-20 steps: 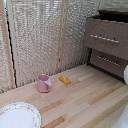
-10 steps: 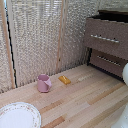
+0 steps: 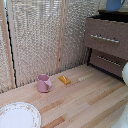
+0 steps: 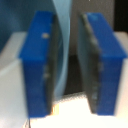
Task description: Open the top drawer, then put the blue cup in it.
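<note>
The blue cup [image 3: 114, 4] stands on top of the dark brown dresser, at the exterior view's upper right, cut off by the frame edge. Below it the top drawer [image 3: 106, 37] with its silver bar handle looks pulled out. In the wrist view my gripper [image 4: 67, 67] is nearly closed, its two blue fingers [image 4: 37, 60] standing on either side of a light blue curved wall, the blue cup [image 4: 64, 40]. That wall lies close to one finger, with a dark gap to the other. The gripper itself does not show in the exterior view.
A pink mug [image 3: 44, 83] and a small yellow block [image 3: 64, 79] sit on the wooden tabletop near the slatted screen. A white plate [image 3: 19, 115] lies at the front left. The lower drawer [image 3: 107, 62] sits under the top one. A white arm part [image 3: 125, 75] shows at the right edge.
</note>
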